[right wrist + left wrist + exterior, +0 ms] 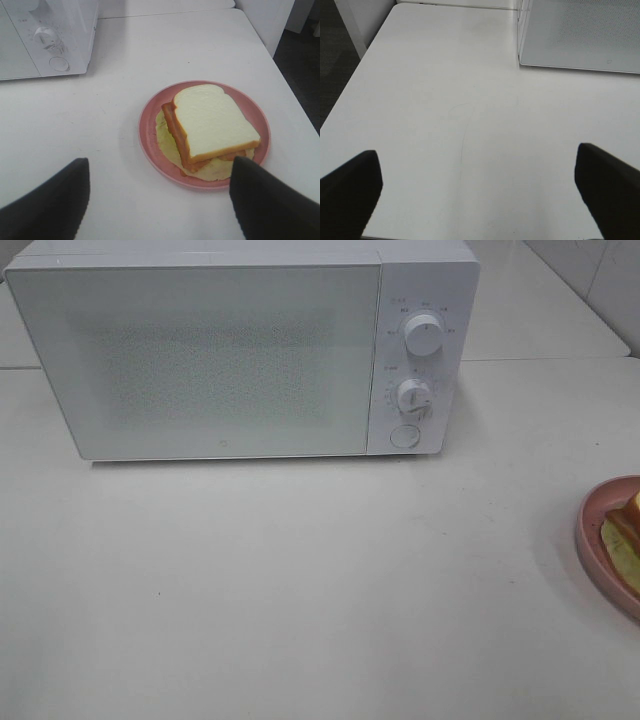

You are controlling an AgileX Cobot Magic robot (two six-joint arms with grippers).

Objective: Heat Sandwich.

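sandwich (212,125) on pink plate (150,125) — microwave (200,350) door closed, both claws open.

The light is even and soft in all three views, bright but slightly washed out, so the white table (300,580) looks pale grey with little contrast. The microwave (230,350) casts only a thin, faint shadow along its base in the high view, and the plate (150,135) leaves a weak shadow on its left side in the right wrist view. The microwave door shows a grainy, speckled moiré at its centre. No hard glare appears anywhere. The dark fingers (350,190) at the lower corners of both wrist views are blurred and featureless. The high view is mildly soft overall.
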